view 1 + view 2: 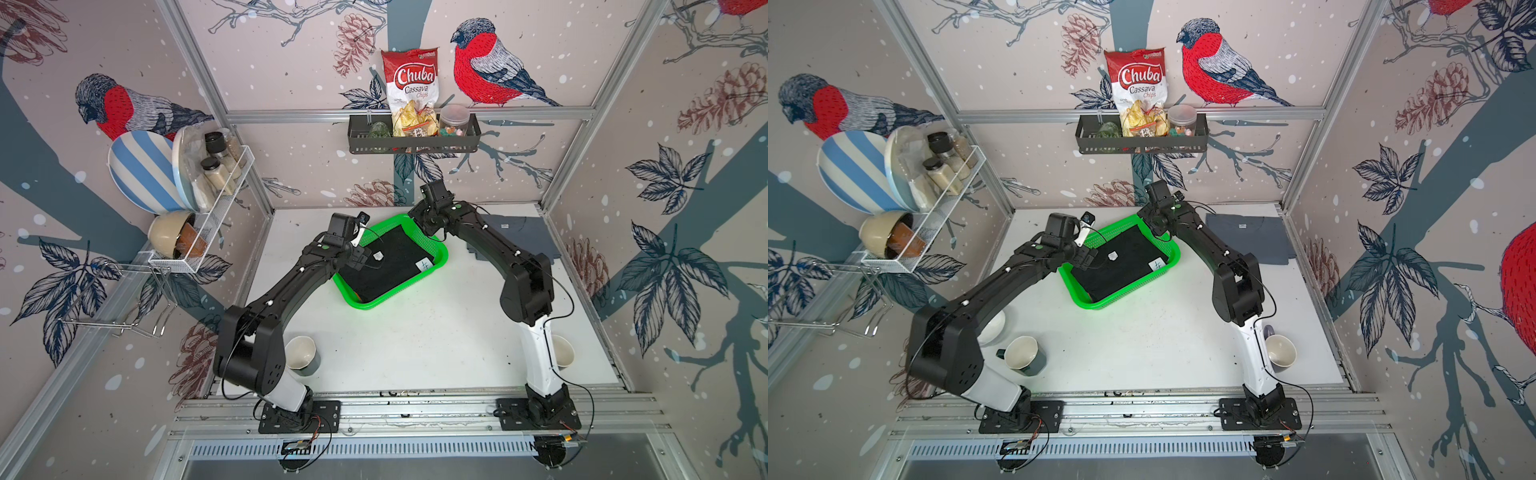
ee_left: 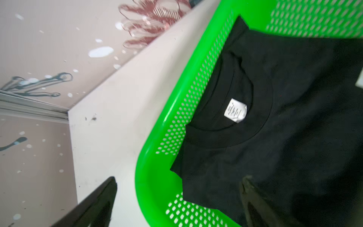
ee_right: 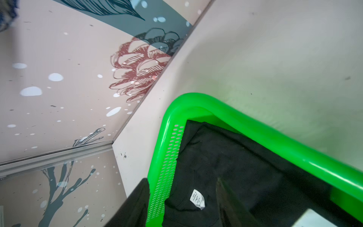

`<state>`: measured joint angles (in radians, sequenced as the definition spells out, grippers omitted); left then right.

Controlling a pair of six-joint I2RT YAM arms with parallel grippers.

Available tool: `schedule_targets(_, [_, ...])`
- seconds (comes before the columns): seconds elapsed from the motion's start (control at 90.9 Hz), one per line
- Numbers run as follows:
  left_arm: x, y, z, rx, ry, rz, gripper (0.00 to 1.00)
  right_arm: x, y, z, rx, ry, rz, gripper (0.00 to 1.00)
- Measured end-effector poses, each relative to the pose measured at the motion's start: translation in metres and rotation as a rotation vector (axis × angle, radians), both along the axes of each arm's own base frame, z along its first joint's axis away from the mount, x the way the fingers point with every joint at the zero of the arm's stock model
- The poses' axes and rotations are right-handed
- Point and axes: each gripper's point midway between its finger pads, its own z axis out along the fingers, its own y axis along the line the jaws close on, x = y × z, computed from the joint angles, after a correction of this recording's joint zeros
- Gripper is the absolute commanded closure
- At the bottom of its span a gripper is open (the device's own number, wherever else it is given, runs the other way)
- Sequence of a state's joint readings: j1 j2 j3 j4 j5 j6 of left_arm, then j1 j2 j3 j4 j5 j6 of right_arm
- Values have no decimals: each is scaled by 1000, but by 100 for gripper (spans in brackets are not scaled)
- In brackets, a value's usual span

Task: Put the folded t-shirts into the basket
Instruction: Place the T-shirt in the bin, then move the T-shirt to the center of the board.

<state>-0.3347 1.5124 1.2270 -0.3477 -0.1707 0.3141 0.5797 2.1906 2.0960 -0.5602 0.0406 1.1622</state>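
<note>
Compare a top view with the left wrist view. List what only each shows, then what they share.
Only in a top view: the slate grey-blue t-shirt lying on the table outside the green basket. Only in the left wrist view: the left gripper open, one finger over bare table, the other over cloth. Both: the black t-shirt lying in the basket, its white neck label facing up.
</note>
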Motion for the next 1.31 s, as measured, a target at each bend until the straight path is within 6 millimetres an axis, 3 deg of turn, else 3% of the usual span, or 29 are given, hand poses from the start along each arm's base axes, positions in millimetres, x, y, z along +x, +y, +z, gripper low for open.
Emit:
schedule_targets(0.077, [-9, 0, 37, -64, -83, 6, 4, -3, -13, 22, -49, -62, 8, 30])
schedule_targets(0.154, [-20, 4, 67, -142, -162, 37, 4, -8, -32, 40, -129, -122, 20, 2])
schedule_targets(0.264, [-40, 11, 87, -328, -229, 127, 4, -13, -80, 44, -269, -178, 27, 0])
schedule_targets(0.341, [-52, 2, 81, -478, -216, 121, 4, -10, -130, 25, -327, -160, -1, 0])
schedule_targets(0.462, [-69, -32, 67, -654, -151, 9, 4, 1, -215, -23, -304, -57, -76, 0])
schedule_targets(0.561, [-82, -58, 65, -667, -123, -67, 4, 13, -254, -59, -263, 8, -101, 1])
schedule_targets(0.66, [-95, -85, 62, -598, -115, -152, 4, 23, -257, -88, -251, 56, -55, 1])
schedule_targets(0.803, [-105, -111, 45, -487, -69, -196, 4, 46, -255, -105, -252, 46, -5, 0])
schedule_targets(0.99, [-96, -113, 17, -388, 9, -139, 4, 56, -249, -150, -234, 99, 28, 0])
schedule_targets(1.034, [-94, -109, 14, -381, 10, -108, 4, 57, -247, -151, -222, 100, 29, 0])
schedule_targets(1.199, [-94, -101, 8, -396, 11, -46, 4, 45, -243, -157, -201, 61, 30, 0])
schedule_targets(1.309, [-94, -110, 18, -438, -17, -71, 4, 10, -231, -157, -152, 63, 34, 0])
